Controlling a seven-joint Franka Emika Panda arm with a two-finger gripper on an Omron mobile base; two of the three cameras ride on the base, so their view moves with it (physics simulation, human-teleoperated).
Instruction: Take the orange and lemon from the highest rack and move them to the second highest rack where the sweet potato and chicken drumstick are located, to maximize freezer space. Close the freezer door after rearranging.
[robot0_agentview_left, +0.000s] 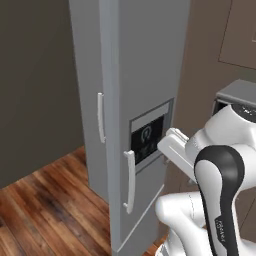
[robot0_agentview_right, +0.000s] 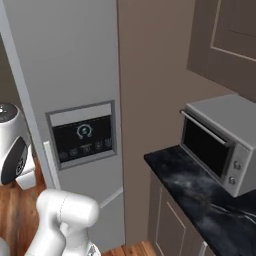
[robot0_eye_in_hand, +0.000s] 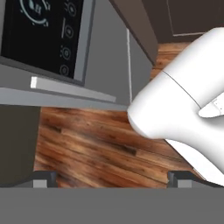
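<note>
The freezer (robot0_agentview_left: 145, 60) is a tall grey appliance with a dark dispenser panel (robot0_agentview_left: 147, 137) and white bar handles (robot0_agentview_left: 130, 182). Its dispenser door stands open with its outer face toward me, so the orange, lemon, sweet potato, chicken drumstick and both racks are hidden. My gripper (robot0_eye_in_hand: 112, 180) is open with nothing between its fingertips (robot0_eye_in_hand: 43, 179). It looks down past the dispenser panel (robot0_eye_in_hand: 39, 35) toward the wooden floor. In the left base view my white hand (robot0_agentview_left: 174, 147) hangs close in front of the panel's lower right corner.
A brown wall panel (robot0_agentview_right: 150, 100) stands right of the freezer. Beyond it a dark stone counter (robot0_agentview_right: 200, 200) carries a grey toaster oven (robot0_agentview_right: 220, 145), with cabinets above. Wooden floor (robot0_agentview_left: 40, 210) lies open to the freezer's left.
</note>
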